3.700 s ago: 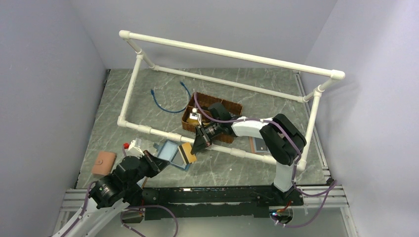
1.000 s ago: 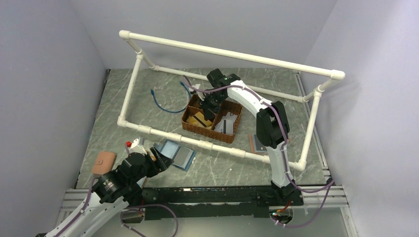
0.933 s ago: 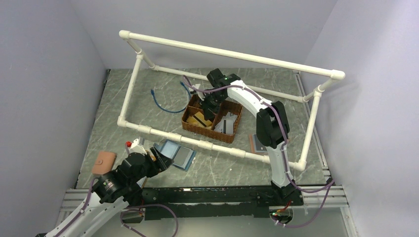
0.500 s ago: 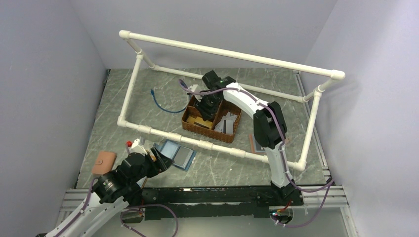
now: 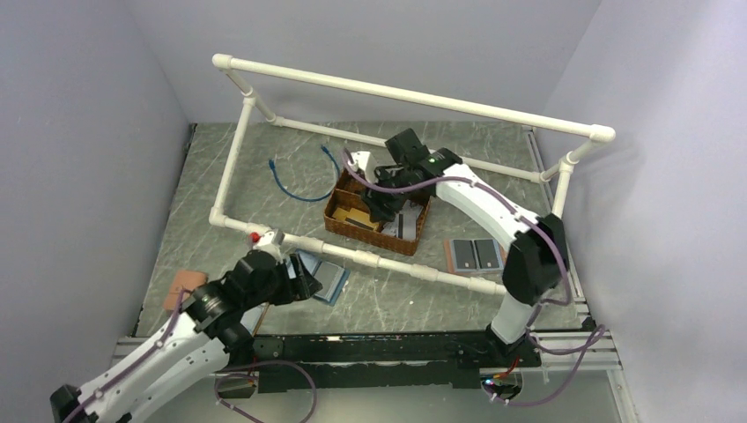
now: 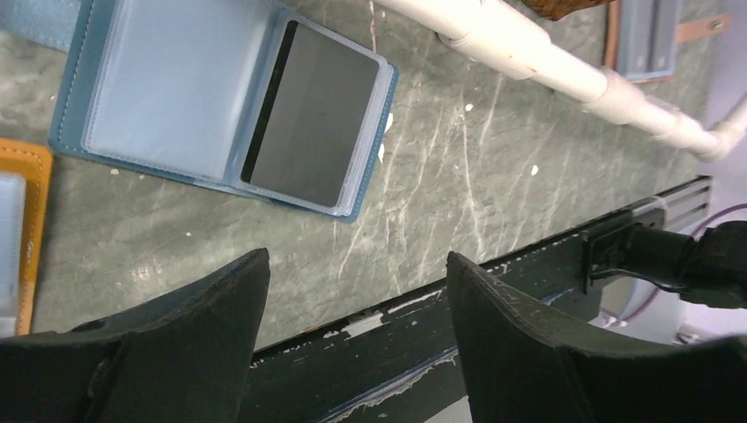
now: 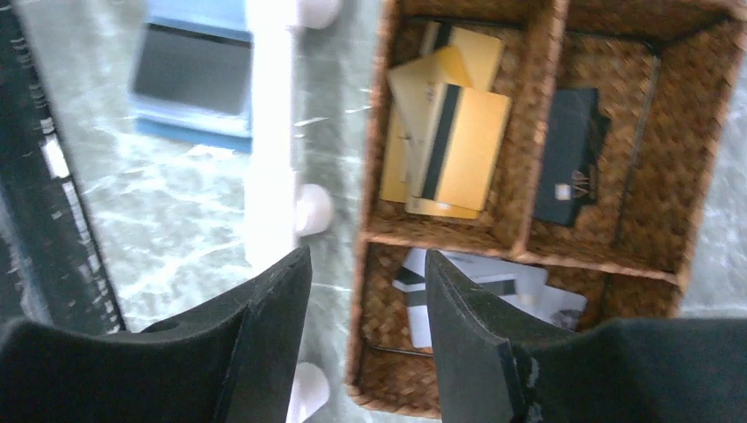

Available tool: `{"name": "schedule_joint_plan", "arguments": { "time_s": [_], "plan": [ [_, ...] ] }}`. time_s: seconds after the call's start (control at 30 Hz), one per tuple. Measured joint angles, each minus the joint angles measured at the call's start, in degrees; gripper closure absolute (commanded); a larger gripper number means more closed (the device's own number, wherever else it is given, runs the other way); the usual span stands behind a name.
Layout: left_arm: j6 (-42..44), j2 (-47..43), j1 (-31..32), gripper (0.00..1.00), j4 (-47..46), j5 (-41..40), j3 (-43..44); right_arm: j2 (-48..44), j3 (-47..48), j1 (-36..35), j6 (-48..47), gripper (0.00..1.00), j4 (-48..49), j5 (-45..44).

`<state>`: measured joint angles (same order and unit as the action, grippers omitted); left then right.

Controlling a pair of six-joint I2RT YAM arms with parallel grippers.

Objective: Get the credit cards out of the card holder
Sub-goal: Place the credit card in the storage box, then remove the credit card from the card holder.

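The slate-blue card holder (image 5: 315, 276) lies open on the table in front of the near white pipe. A dark grey credit card (image 6: 308, 115) sits in its right pocket; the left pocket (image 6: 167, 84) looks empty. My left gripper (image 6: 357, 260) hovers open just near of the holder (image 6: 220, 106), over the table's front edge, holding nothing. My right gripper (image 7: 367, 256) is open and empty above the wicker basket (image 5: 366, 236), by the middle of its near side. The holder (image 7: 198, 70) and its dark card (image 7: 189, 66) also show in the right wrist view, beyond the pipe.
The basket (image 7: 528, 238) holds gold cards (image 7: 449, 132), a black card (image 7: 568, 159) and white cards (image 7: 476, 291). An orange-tan holder (image 5: 181, 286) lies at the left, a brown holder (image 5: 476, 256) at the right. A white pipe frame (image 5: 370, 257) crosses the table. A blue cable (image 5: 295, 181) lies at the back.
My right gripper has opened above the basket, and its arm has swung right. The left arm has moved forward and right, closer to the card holder.
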<state>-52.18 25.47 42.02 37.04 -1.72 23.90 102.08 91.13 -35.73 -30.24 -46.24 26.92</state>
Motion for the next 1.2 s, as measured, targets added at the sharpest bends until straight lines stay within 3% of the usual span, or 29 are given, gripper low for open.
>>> {"name": "schedule_joint_plan", "arguments": {
  "time_s": [0.13, 0.4, 0.57, 0.87, 1.2],
  "plan": [
    [3.5, 11.7, 0.0, 0.32, -1.2, 0.9, 4.5, -7.6, -8.9, 0.1, -1.8, 0.46, 2.6, 7.6],
    [9.8, 27.3, 2.1, 0.31, -0.8, -0.2, 12.0, -16.4, -23.3, 5.0, -2.6, 0.45, 8.6, 22.6],
    [13.5, 33.2, 3.0, 0.29, -1.5, -1.3, 15.2, -18.0, -24.9, 9.1, -2.3, 0.46, 11.8, 28.0],
    [21.6, 44.4, 3.1, 0.23, -3.0, -4.3, 17.0, -17.6, -24.9, 9.0, -2.6, 0.46, 12.1, 31.3],
    [25.1, 49.0, 0.1, 0.21, -8.8, -2.6, 17.6, -16.6, -24.9, 9.0, -2.9, 0.47, 11.9, 32.0]
  ]
}}
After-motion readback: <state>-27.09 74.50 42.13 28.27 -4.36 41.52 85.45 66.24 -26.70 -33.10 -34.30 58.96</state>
